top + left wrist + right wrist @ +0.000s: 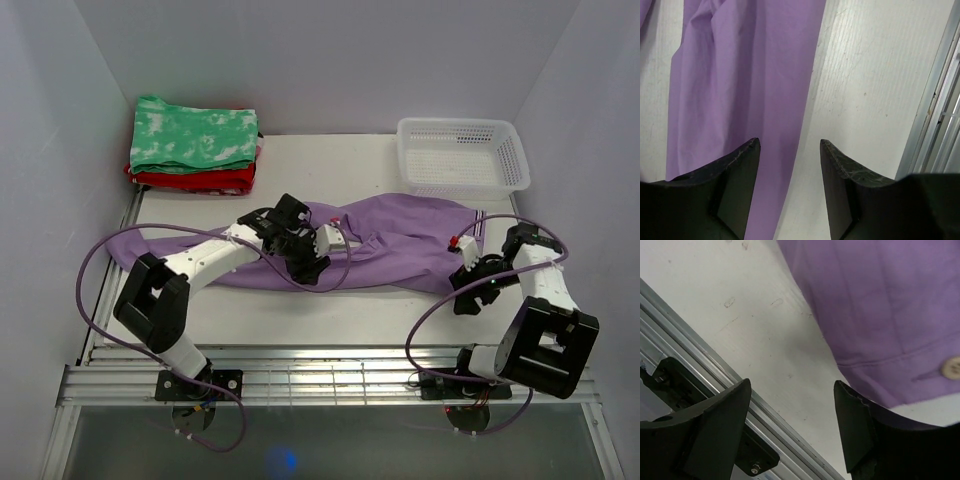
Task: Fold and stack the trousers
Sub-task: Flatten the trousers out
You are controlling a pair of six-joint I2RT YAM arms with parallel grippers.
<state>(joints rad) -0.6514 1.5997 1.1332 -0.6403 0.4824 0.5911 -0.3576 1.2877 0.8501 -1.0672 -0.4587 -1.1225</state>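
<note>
The lavender trousers (400,240) lie spread across the table, waist end at the right, legs running left to the table's left edge. My left gripper (310,268) is open and empty, low over the near edge of a trouser leg (740,75); one finger is over the fabric, the other over bare table. My right gripper (470,298) is open and empty just off the near right corner of the waistband (890,315), where a pale button (952,367) shows. Its fingers are over bare table, short of the front rail.
A green-and-white mottled folded garment (195,135) lies on a red folded one (195,180) at the back left. A white mesh basket (462,155) stands at the back right. The aluminium rail (320,375) runs along the near edge. White walls enclose the table.
</note>
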